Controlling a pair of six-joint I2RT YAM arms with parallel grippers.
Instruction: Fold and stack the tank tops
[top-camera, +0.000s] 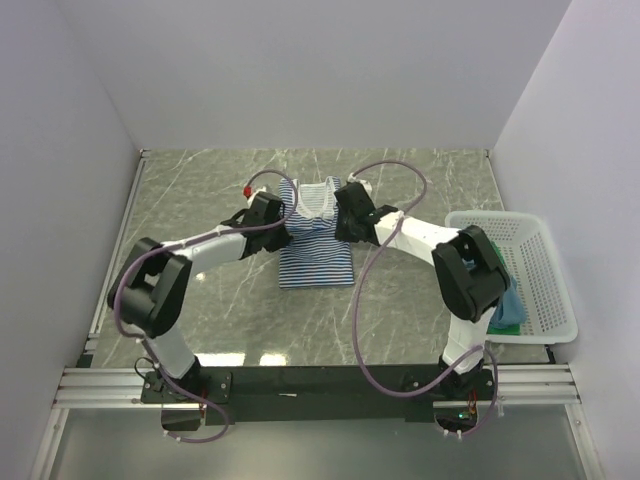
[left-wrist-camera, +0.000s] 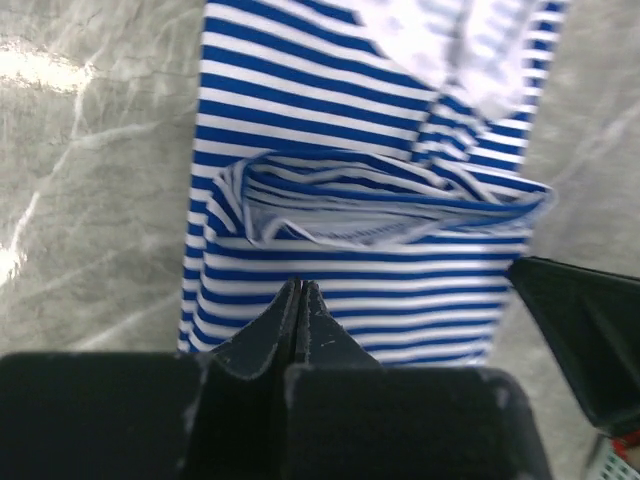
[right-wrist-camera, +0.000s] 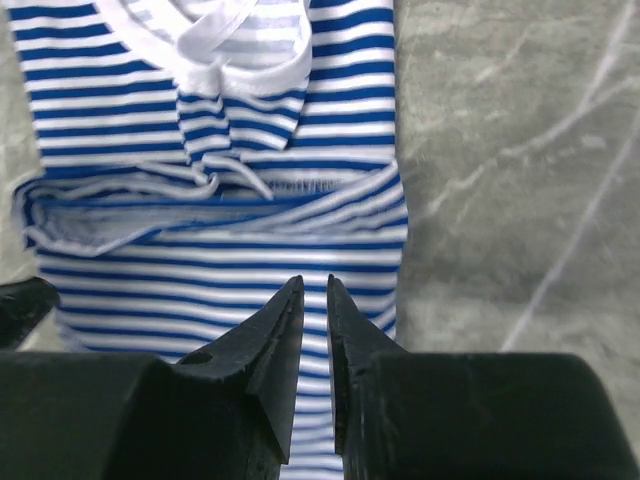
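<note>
Navy-and-white striped tank top (top-camera: 315, 250) lies flat on the grey marbled desk (top-camera: 420, 300), directly beneath and ahead of both end effectors. A crosswise fold of its fabric sits just beyond their fingertips, the white neckline farther off. The left end effector (left-wrist-camera: 300, 287) is clenched, tips together, nothing between them. The right end effector (right-wrist-camera: 315, 283) is released, a narrow gap showing, grasping nothing. Well to its right, a white mesh basket (top-camera: 545, 240) contains the teal tank top (top-camera: 511, 300) and the green tank top (top-camera: 507, 322).
</note>
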